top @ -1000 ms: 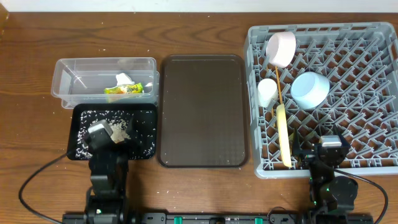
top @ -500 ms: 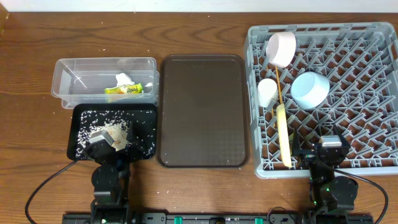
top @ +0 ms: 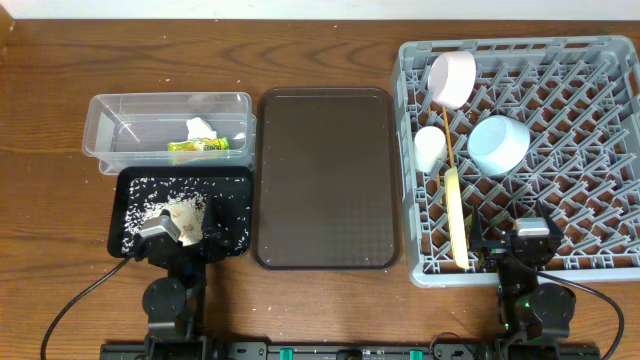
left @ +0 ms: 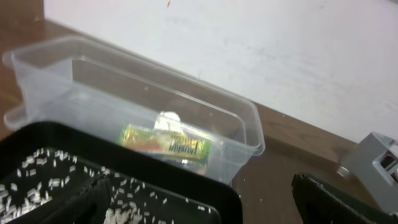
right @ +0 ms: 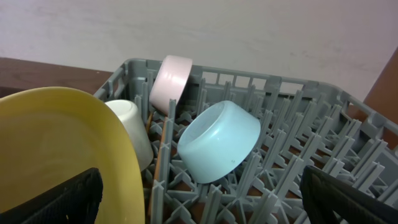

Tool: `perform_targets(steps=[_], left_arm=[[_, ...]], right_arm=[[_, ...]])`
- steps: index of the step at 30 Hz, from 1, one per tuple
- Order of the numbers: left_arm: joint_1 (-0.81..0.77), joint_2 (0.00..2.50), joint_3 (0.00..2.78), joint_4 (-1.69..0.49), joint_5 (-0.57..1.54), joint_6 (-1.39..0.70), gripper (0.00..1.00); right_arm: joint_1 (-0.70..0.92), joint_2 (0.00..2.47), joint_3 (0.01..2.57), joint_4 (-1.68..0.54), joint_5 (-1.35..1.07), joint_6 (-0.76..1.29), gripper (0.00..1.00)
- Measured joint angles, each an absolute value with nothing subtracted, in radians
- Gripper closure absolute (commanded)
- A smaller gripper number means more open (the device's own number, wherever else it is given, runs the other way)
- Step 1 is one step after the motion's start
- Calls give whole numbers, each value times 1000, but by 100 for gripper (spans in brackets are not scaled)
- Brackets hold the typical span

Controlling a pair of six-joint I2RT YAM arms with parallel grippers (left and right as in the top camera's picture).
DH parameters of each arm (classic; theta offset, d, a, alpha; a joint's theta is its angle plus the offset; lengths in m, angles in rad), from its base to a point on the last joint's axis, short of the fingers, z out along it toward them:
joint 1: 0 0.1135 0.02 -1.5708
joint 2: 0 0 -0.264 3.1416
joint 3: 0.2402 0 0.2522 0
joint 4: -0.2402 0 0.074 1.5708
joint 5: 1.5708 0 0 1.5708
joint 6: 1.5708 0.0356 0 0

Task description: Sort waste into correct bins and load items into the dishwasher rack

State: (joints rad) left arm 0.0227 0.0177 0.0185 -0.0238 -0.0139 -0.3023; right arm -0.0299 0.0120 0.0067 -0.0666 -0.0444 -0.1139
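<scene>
The grey rack (top: 600, 130) at the right holds the yellow-green plate (top: 456, 218) on edge, the light blue bowl (top: 498, 144), the white cup (top: 429, 147), the pinkish bowl (top: 452, 78) and the chopsticks (top: 448, 135). The clear tub (top: 110, 125) holds the tissue (top: 200, 127) and the snack wrapper (top: 208, 145). The black tray (top: 235, 190) holds rice grains (top: 150, 190). My left gripper (top: 172, 232) is open and empty over the black tray's near edge. My right gripper (top: 530, 243) is open and empty over the rack's front edge. The right wrist view shows the plate (right: 56, 155) and the blue bowl (right: 217, 140).
A large dark brown serving tray (top: 325, 175) lies between the bins and the rack. A few stray specks dot the wood near the front edge. The left wrist view shows the tub (left: 242, 118), the wrapper (left: 168, 143) and the black tray (left: 155, 177).
My left arm has turned its gripper a little over the black tray. The right arm has not moved.
</scene>
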Motion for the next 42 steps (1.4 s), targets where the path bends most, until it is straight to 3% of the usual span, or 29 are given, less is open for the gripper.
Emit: perform_targets(steps=[17, 42], left_arm=[[11, 11, 21, -30, 24, -47, 4], [-15, 11, 21, -30, 24, -21, 4]], right_arm=[[-30, 12, 7, -67, -44, -114, 1], [-30, 12, 7, -67, -45, -114, 1]])
